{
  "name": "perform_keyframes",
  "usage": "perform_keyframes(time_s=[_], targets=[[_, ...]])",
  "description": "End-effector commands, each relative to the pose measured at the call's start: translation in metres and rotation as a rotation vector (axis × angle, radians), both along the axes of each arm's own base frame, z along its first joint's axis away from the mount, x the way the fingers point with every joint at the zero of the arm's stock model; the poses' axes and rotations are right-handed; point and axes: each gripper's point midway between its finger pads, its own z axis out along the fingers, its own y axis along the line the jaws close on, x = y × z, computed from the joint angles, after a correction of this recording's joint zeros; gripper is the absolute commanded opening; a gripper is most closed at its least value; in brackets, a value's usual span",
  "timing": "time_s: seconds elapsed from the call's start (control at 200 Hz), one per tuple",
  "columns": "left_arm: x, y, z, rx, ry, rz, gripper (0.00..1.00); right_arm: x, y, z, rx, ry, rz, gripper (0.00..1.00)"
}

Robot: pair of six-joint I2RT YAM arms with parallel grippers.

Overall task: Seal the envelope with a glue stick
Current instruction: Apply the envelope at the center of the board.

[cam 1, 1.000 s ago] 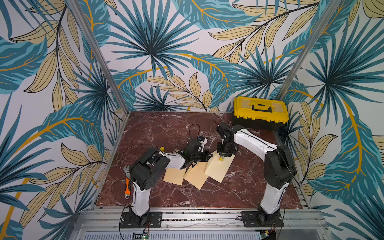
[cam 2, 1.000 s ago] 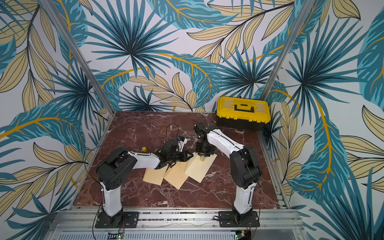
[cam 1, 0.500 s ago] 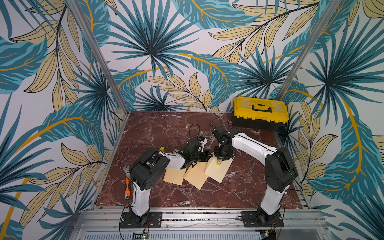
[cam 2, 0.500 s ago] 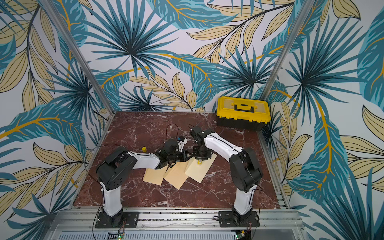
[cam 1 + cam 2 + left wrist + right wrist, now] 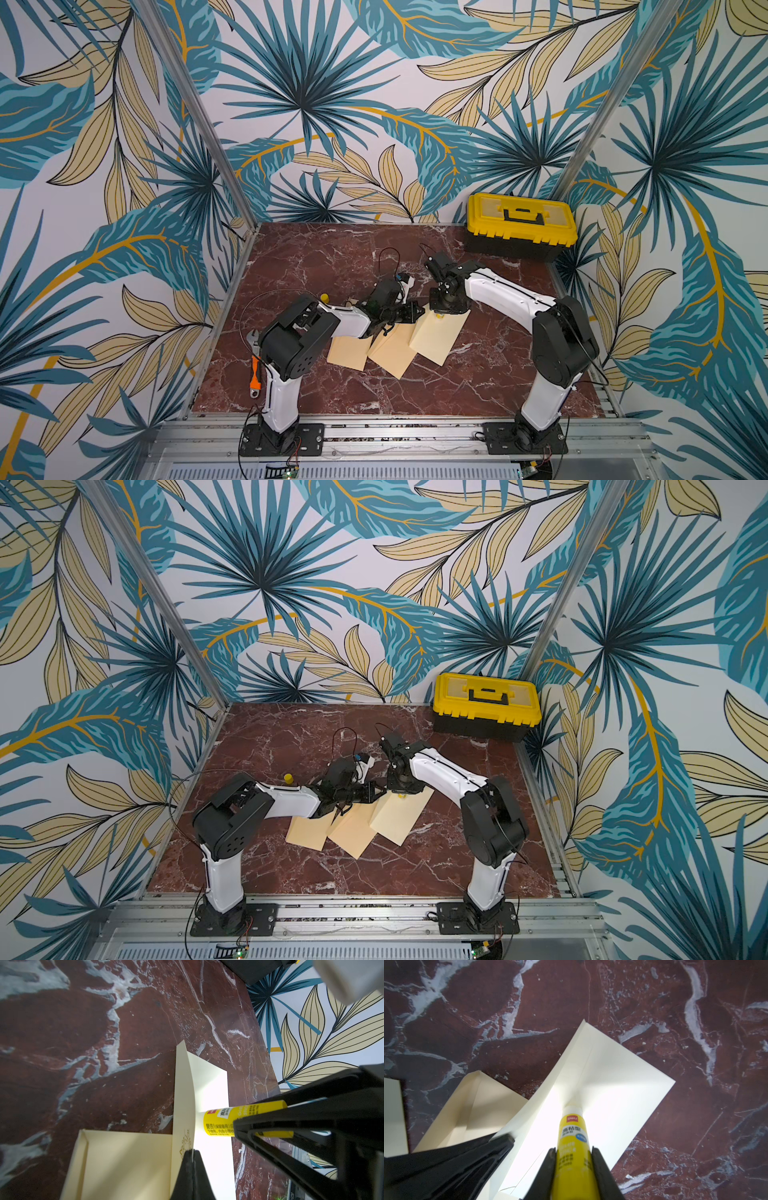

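Three cream envelopes lie fanned on the marble table. My left gripper (image 5: pixel 192 1151) (image 5: pixel 417 310) is shut on the raised flap (image 5: pixel 184 1095) of the rightmost envelope (image 5: pixel 436 340) (image 5: pixel 399 818) and holds it up. My right gripper (image 5: pixel 573 1150) (image 5: pixel 441 312) points down, shut on the yellow glue stick (image 5: pixel 574 1138) (image 5: pixel 220 1122). The stick's white tip rests on the envelope's inner face beside the flap's fold. Only a speck of the glue stick (image 5: pixel 401 795) shows under the right wrist in both top views.
Two more envelopes (image 5: pixel 347 353) (image 5: pixel 392 351) lie left of the held one. A small yellow cap (image 5: pixel 324 297) stands behind the left arm. An orange-handled wrench (image 5: pixel 254 365) lies at the table's left edge. A yellow toolbox (image 5: pixel 521 224) sits at the back right.
My right gripper has shifted a little to the left with the glue stick, along the envelope's top towards the left gripper. The left gripper keeps the flap where it was.
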Motion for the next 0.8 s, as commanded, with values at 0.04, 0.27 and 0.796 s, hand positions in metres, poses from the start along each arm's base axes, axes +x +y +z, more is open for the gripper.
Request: perform_keyframes(time_s=[0.04, 0.27, 0.796], targets=[[-0.001, 0.005, -0.008, 0.022, 0.007, 0.0, 0.04, -0.039, 0.005, -0.021, 0.039, 0.12, 0.002, 0.0], [-0.001, 0.005, -0.009, 0.025, 0.007, 0.001, 0.03, -0.058, 0.011, -0.013, 0.059, 0.161, 0.024, 0.0], [-0.004, 0.001, -0.003, 0.079, -0.031, -0.02, 0.06, -0.037, -0.022, 0.059, -0.003, -0.032, -0.022, 0.0]])
